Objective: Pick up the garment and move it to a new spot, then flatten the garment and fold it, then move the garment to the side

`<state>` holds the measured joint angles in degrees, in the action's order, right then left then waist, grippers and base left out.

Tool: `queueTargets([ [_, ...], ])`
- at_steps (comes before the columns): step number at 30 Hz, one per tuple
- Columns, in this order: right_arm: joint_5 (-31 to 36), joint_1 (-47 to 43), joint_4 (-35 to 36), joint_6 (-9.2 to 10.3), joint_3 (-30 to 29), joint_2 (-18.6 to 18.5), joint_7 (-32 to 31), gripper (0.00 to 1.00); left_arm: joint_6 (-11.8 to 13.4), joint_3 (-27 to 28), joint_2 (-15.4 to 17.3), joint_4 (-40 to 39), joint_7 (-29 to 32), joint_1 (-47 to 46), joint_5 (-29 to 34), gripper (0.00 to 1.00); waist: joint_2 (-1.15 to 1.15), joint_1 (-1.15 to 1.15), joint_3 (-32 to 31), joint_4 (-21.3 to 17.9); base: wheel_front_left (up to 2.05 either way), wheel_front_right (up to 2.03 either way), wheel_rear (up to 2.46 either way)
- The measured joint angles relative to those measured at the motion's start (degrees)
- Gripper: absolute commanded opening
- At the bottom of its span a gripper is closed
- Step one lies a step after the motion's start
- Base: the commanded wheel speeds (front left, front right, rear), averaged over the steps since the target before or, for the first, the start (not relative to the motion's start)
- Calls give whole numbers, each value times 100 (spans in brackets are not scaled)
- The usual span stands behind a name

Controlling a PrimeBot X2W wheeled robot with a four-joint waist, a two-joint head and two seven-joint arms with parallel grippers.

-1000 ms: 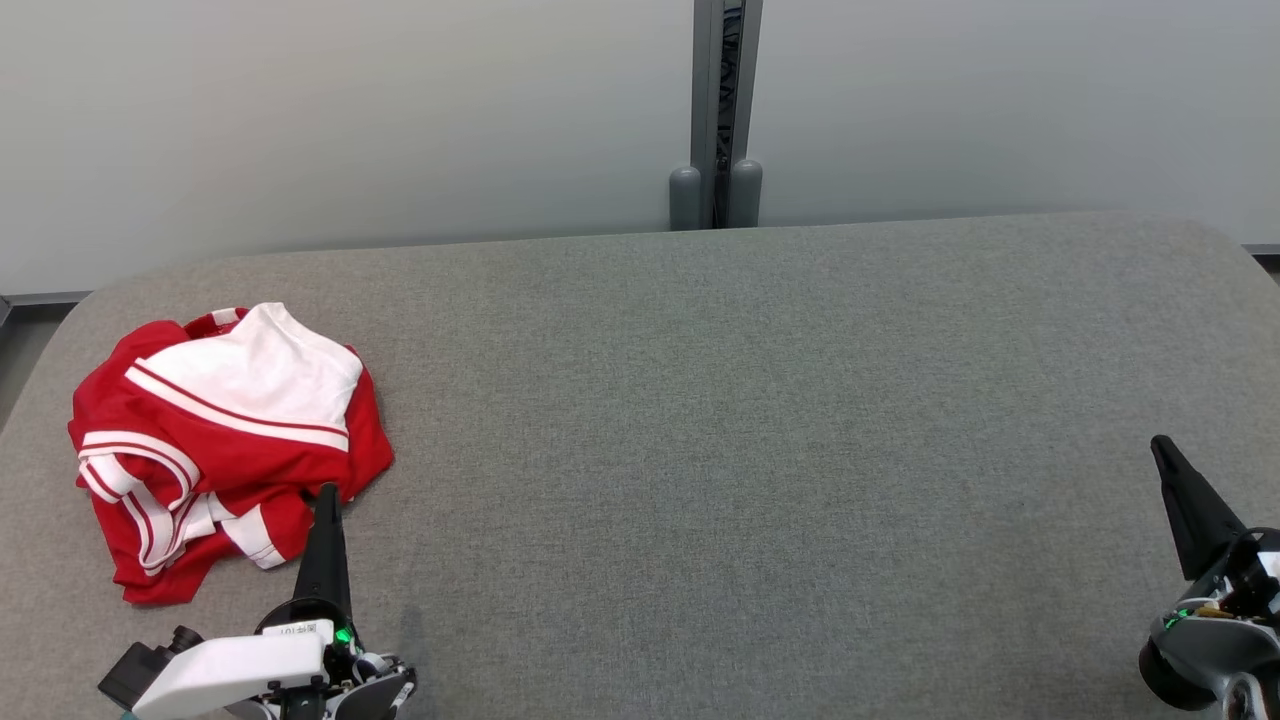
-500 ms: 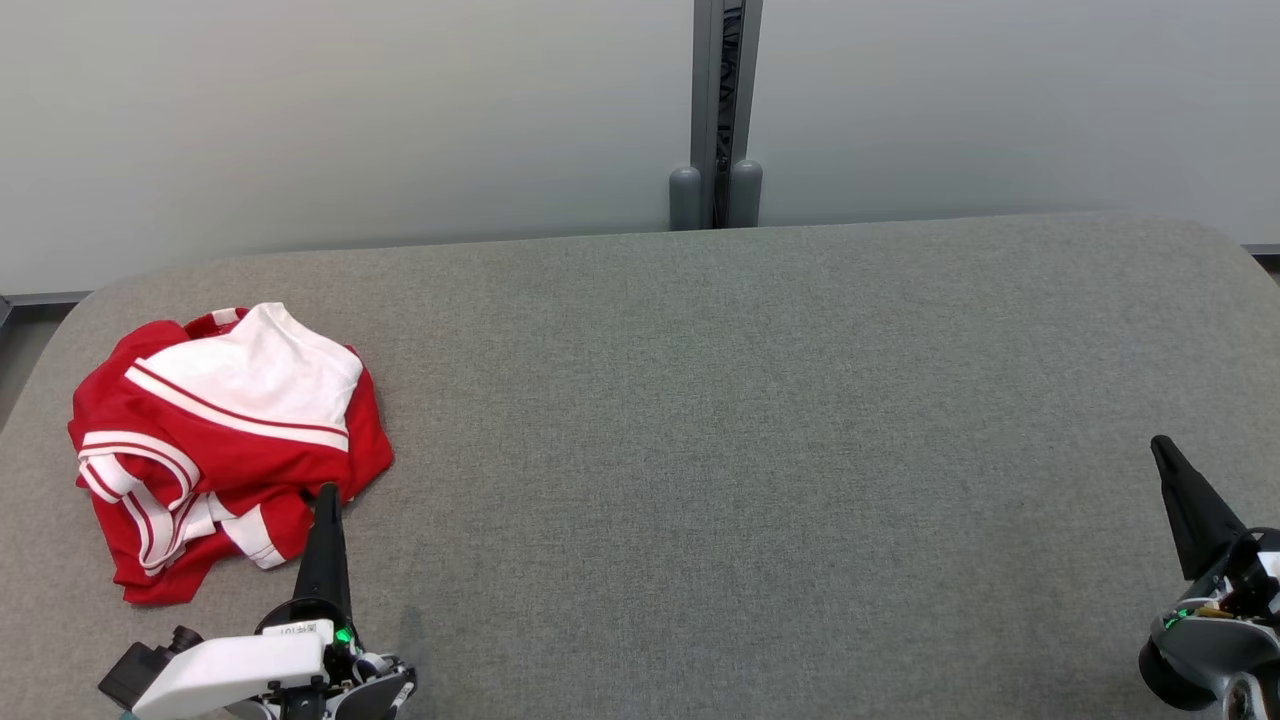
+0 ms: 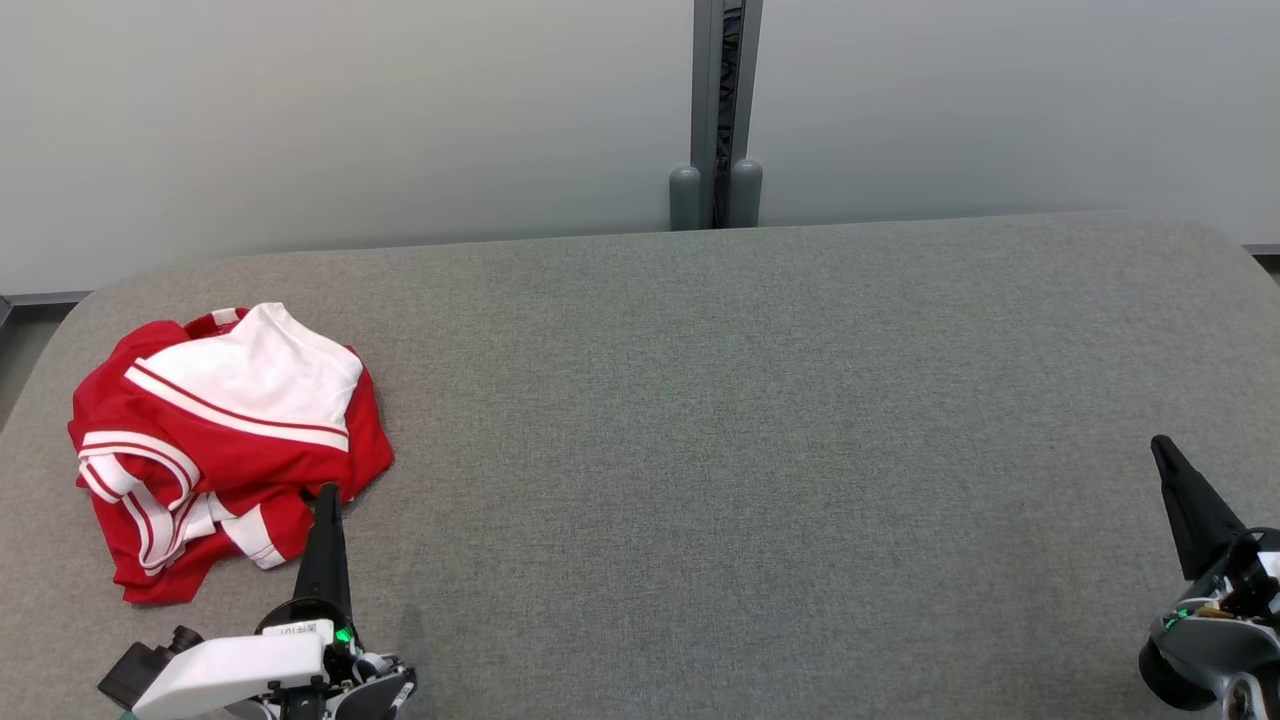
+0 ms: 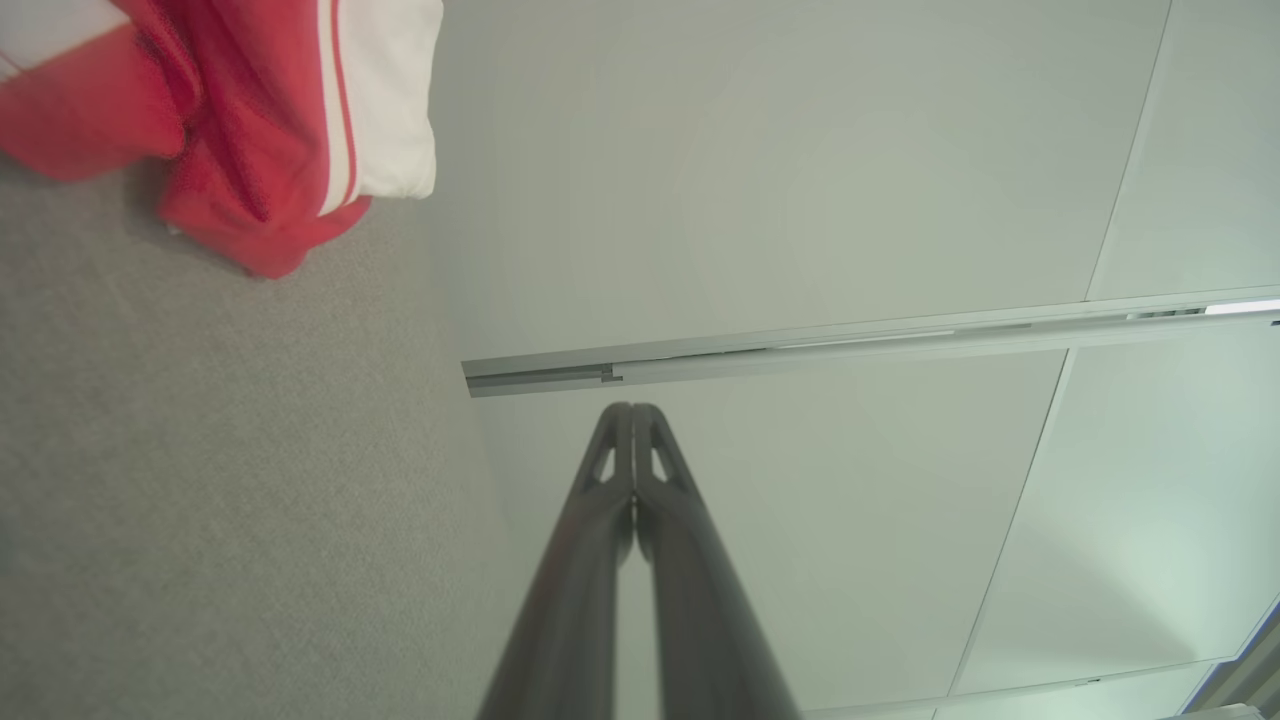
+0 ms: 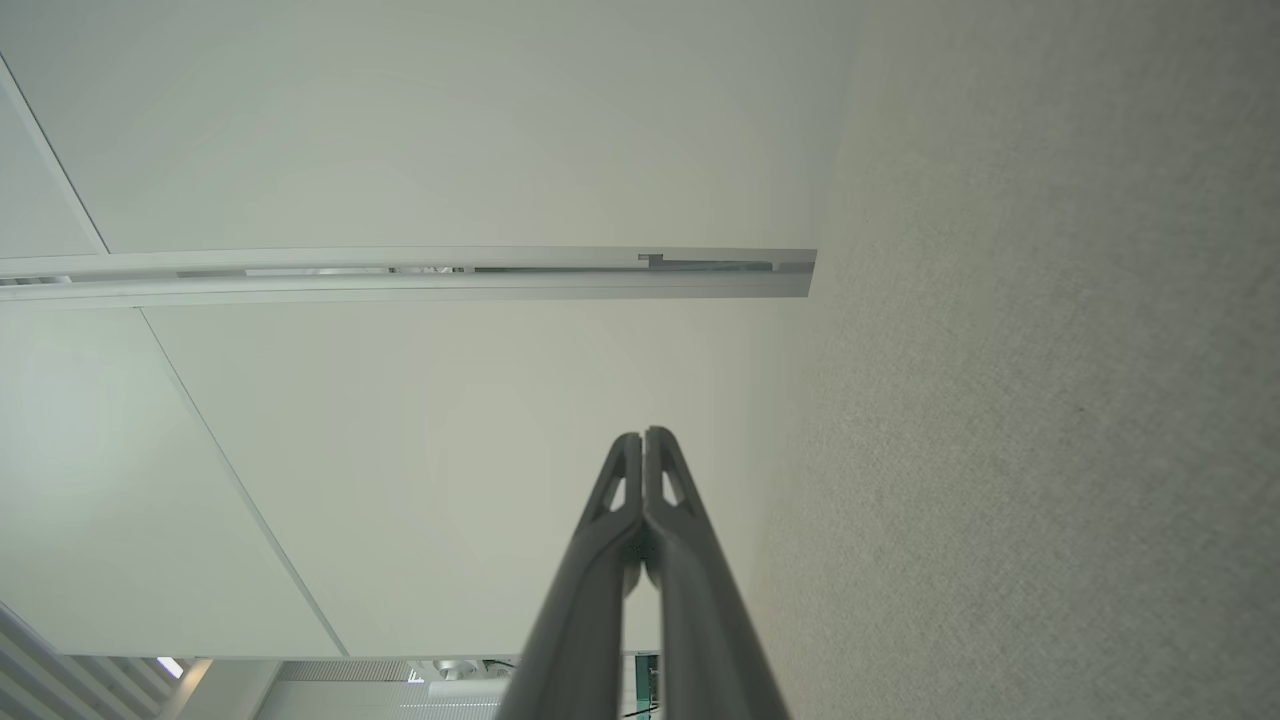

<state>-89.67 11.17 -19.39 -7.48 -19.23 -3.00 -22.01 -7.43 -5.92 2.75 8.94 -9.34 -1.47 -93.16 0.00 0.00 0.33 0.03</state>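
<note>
A crumpled red and white garment lies in a heap at the left end of the grey padded table. My left gripper is shut and empty, its tip just off the heap's near right edge and not holding it. The left wrist view shows the garment at the upper left, with the shut fingertips pointing at the wall. Far to the right, near the table's front, my right gripper is shut and empty too; its own wrist view shows the gripper with tips pressed together.
A pale partition wall with a grey vertical post stands behind the table's far edge. The table's corners are rounded, and a strip of floor shows past its left end.
</note>
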Motion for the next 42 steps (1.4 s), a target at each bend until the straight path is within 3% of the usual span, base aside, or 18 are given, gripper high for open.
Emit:
queueTargets([
  [18,0,0,0,0,0,0,0,0,0,0,0,0,0,0,0,0,0,0,0,0,0,0,0],
  [19,-1,-7,-10,0,-1,4,2,100,1,-1,-2,12,0,7,1,100,0,0,0,0,0,0,0],
  [25,-1,-292,-187,9,24,164,42,100,2,-52,-27,274,-3,237,3,100,0,0,0,0,0,0,0],
  [42,80,-348,382,8,520,107,753,100,2,-113,-24,214,-129,70,243,100,0,0,-1,0,0,0,0],
])
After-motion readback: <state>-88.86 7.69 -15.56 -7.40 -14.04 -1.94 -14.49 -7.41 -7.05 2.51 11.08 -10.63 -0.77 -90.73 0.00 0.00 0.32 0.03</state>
